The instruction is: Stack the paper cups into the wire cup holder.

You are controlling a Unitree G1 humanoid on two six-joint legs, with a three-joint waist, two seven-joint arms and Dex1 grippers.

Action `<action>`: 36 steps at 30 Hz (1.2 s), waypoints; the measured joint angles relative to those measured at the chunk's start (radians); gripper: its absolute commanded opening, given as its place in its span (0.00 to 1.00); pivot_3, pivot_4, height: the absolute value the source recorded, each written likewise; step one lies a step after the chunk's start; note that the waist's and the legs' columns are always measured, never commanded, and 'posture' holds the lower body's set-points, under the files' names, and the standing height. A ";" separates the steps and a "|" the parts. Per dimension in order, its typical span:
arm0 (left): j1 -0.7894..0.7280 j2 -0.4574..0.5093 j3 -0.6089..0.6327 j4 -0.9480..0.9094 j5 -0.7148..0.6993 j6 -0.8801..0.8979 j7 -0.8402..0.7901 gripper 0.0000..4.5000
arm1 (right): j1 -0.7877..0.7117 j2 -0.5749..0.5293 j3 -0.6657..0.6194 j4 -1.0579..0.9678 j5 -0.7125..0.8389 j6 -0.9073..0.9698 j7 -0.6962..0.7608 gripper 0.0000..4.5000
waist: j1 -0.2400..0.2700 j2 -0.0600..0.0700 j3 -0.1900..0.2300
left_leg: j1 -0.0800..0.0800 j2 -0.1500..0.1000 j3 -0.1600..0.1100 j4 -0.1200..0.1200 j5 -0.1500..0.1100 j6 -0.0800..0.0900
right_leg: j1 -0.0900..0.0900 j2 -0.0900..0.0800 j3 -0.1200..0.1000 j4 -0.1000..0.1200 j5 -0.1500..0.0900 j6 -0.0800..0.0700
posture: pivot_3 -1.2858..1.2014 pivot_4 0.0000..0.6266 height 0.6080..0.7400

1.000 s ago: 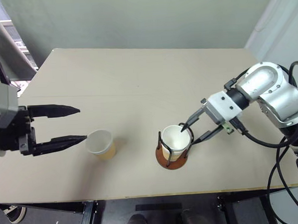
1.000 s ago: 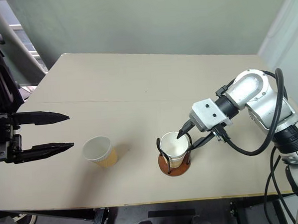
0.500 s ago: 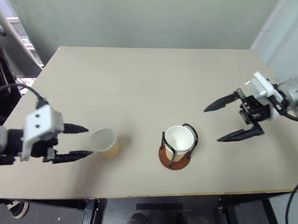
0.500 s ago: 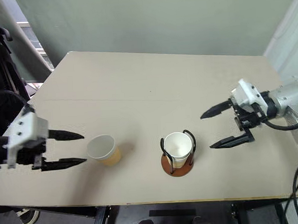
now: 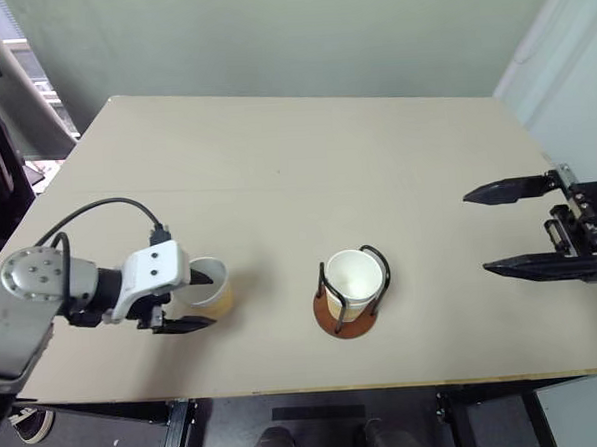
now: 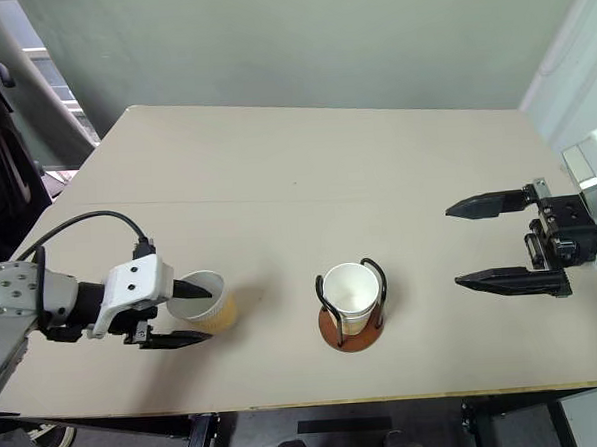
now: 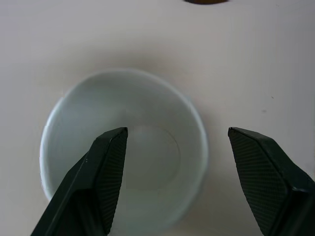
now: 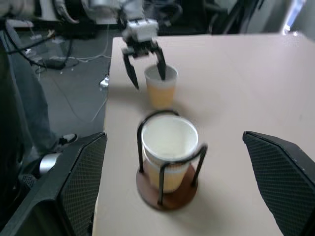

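The step in hand is the pickup of the loose cup (image 5: 210, 290), which stands upright on the tabletop (image 5: 275, 165) to the left of the holder (image 5: 350, 291). The holder already carries at least one cup (image 5: 355, 279), seated upright inside the black wire loops on the brown base; how many are nested there cannot be told. The left gripper (image 5: 194, 302) is down at the loose cup with its jaws open and straddling the near wall: one finger (image 7: 106, 167) hangs inside the mouth, the other (image 7: 261, 169) outside the rim, and neither is yet pressed on the paper as far as the left wrist view shows. The right gripper (image 5: 524, 228) hangs well off to the right of the holder, jaws spread wide and empty, clear of the path between cup and holder. The next move, as I judge it, is to close the left jaws gently on the cup wall, since thin paper will buckle under a hard pinch, then lift it straight, carry it right over the holder, and lower it mouth-up into the seated cup. The carried cup must pass down between the wire loops without catching one, and the light holder could slide or tip if nudged.
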 measured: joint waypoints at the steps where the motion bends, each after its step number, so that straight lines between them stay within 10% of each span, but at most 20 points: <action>1: -0.008 -0.008 -0.013 0.003 0.005 -0.002 0.000 0.63 | -0.011 -0.003 -0.001 -0.013 0.016 0.008 -0.010 1.00 | 0.000 0.000 0.000 | 0.000 0.000 0.000 0.000 0.000 0.000 | 0.000 0.000 0.000 0.000 0.000 0.000 | 0.52 0.24 1.00; 9: -0.032 -0.031 -0.050 0.006 0.015 -0.007 -0.003 0.00 | -0.021 -0.019 -0.019 -0.046 0.064 0.036 -0.031 1.00 | 0.000 0.000 0.000 | -0.001 0.000 -0.001 0.000 0.000 0.000 | 0.000 0.000 0.000 0.000 0.000 0.000 | 0.52 0.24 1.00; 27: -0.146 -0.057 -0.064 0.031 -0.015 -0.016 -0.069 0.00 | 0.012 -0.011 -0.074 -0.046 0.154 0.060 -0.097 1.00 | 0.005 0.000 0.000 | -0.001 0.000 -0.002 0.001 0.000 0.000 | 0.000 0.001 0.000 0.000 0.000 0.000 | 0.52 0.24 1.00; 36: -0.733 -0.317 -0.130 0.177 -0.151 -0.051 -0.257 0.00 | 0.040 -0.010 -0.102 -0.092 0.156 0.060 -0.143 1.00 | 0.023 0.000 0.000 | -0.003 -0.003 -0.004 0.006 -0.001 0.002 | 0.002 -0.002 -0.001 -0.002 0.003 0.005 | 0.52 0.24 1.00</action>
